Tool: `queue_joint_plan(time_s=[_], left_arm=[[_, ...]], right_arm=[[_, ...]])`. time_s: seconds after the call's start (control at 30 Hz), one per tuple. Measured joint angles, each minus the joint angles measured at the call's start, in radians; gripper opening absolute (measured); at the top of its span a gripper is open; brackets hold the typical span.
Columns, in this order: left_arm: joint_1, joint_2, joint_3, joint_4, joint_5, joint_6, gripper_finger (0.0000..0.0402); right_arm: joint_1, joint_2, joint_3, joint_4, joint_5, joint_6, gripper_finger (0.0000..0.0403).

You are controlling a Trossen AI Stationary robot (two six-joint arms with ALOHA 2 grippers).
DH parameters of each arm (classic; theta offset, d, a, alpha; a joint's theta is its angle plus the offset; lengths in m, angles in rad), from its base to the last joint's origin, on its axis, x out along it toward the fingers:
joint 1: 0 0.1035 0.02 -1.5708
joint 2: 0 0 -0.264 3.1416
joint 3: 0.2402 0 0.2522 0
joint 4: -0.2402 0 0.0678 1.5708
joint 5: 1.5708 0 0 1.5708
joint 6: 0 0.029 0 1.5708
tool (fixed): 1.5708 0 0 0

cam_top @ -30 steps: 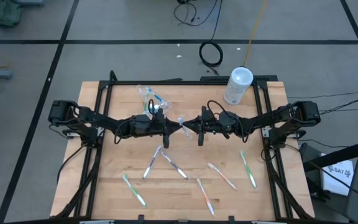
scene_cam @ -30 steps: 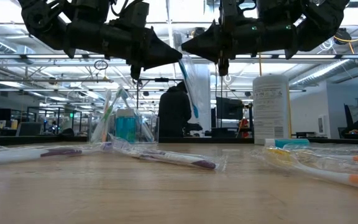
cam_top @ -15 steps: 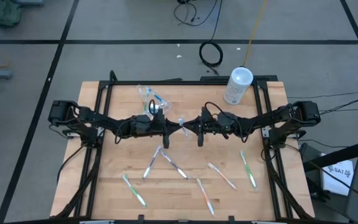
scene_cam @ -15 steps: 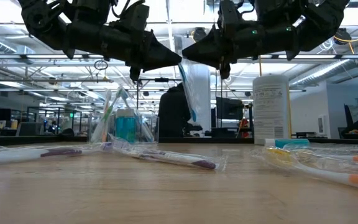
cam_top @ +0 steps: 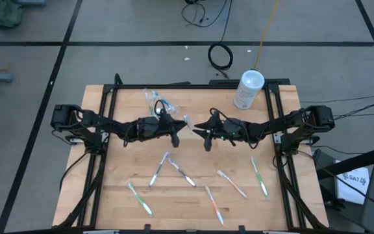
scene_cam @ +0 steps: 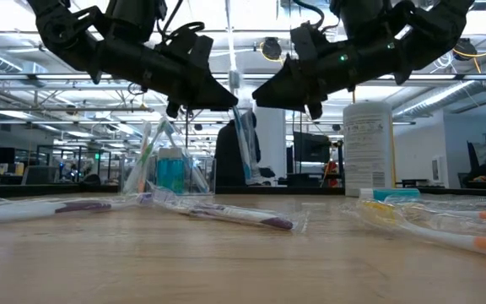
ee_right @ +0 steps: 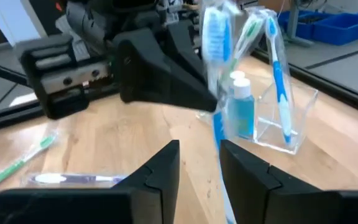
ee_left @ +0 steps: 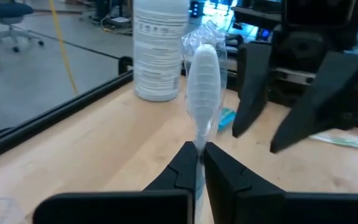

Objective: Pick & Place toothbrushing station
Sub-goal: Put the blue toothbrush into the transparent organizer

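A blue toothbrush (scene_cam: 245, 148) in a clear wrapper hangs over the table's middle, with my left gripper (cam_top: 179, 125) shut on it. My right gripper (cam_top: 195, 127) faces it from the right and is open. Its fingers (ee_right: 166, 163) stand just to the right of the brush, clear of it. The clear holder (cam_top: 158, 101) stands at the far left with toothbrushes and a teal tube (scene_cam: 171, 171) inside. Several wrapped toothbrushes (cam_top: 182, 170) lie flat on the near half of the table. My left gripper pinches the wrapped toothbrush between its two fingers, on the neck just below the head (ee_left: 199, 138), through the clear wrapper. The fingers come about level from the table's left and lie across the brush. The brush stands nearly upright, head up (ee_right: 211, 30), clear of the table.
A large white canister (cam_top: 249, 89) stands at the far right of the wooden table (cam_top: 115, 162). Loose toothbrushes (cam_top: 259, 175) lie along the near right, as many at the near left. Black frame rails (cam_top: 96, 175) run down both sides.
My right gripper has opened and let go of the toothbrush, which now stays in my left gripper alone. Both grippers have tipped down from level. The brush has swung from a slant to nearly upright between them.
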Motion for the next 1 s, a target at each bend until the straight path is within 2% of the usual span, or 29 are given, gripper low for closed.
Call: queue_joint_plan(time_s=[0.13,0.3,0.43,0.67,0.87,1.0], left_arm=[[0.016,-0.008,0.000,0.005,-0.010,0.002,0.0005],[0.027,-0.016,0.000,0.011,-0.116,0.011,0.0019],[0.027,-0.015,0.000,0.006,-0.197,0.024,0.0008],[0.028,-0.015,0.000,0.032,-0.305,0.060,0.0019],[0.028,-0.015,0.000,0.039,-0.390,0.087,0.0006],[0.028,-0.015,0.000,0.040,-0.453,0.106,0.0013]], right_arm=[[-0.002,0.000,0.000,-0.005,0.001,-0.006,0.0111],[-0.002,0.000,0.000,-0.007,-0.002,-0.009,0.0108],[-0.002,0.000,0.000,-0.019,-0.002,-0.009,0.0108],[-0.015,0.000,0.000,-0.036,-0.002,-0.009,0.0109],[-0.015,0.000,0.000,-0.054,-0.002,-0.009,0.0108],[-0.015,0.000,0.000,-0.052,-0.002,-0.009,0.0107]])
